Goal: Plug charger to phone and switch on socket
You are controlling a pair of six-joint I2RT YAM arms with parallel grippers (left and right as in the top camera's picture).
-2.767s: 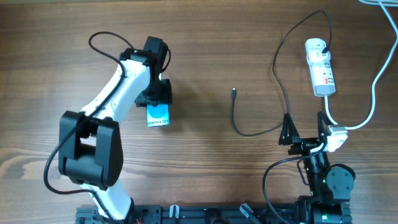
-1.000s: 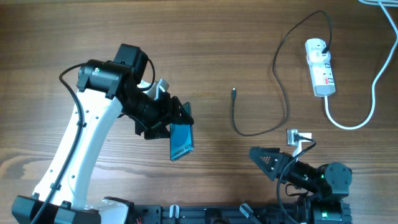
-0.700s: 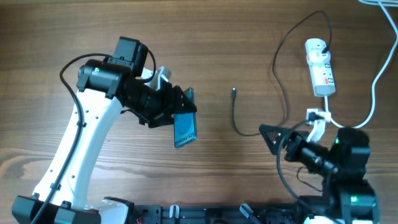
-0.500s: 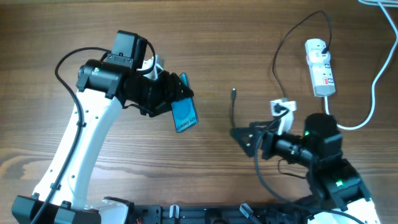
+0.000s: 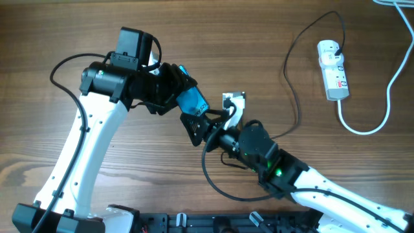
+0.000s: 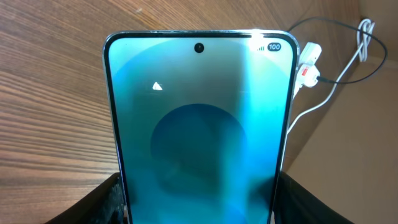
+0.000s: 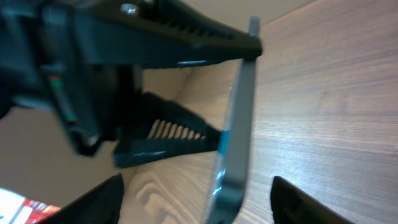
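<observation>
My left gripper (image 5: pixel 181 92) is shut on the phone (image 5: pixel 193 101) and holds it tilted above the table. In the left wrist view the cyan screen (image 6: pixel 199 124) fills the frame between my fingers (image 6: pixel 199 211). My right gripper (image 5: pixel 199 124) is open right below the phone. In the right wrist view the phone's edge (image 7: pixel 239 124) stands between my wide-apart fingers (image 7: pixel 199 205), not touching them. The charger's black cable (image 5: pixel 292 61) runs from the socket (image 5: pixel 332 70) down under my right arm; its tip is hidden. The socket also shows in the left wrist view (image 6: pixel 308 62).
A thick white cord (image 5: pixel 381 97) loops from the socket to the table's right edge. My right arm (image 5: pixel 291 175) stretches across the lower middle of the table. The left arm (image 5: pixel 90 142) fills the left side.
My left arm has raised the phone and carried it up and to the right. My right arm has swung from the right side leftward, bringing its open gripper to the phone.
</observation>
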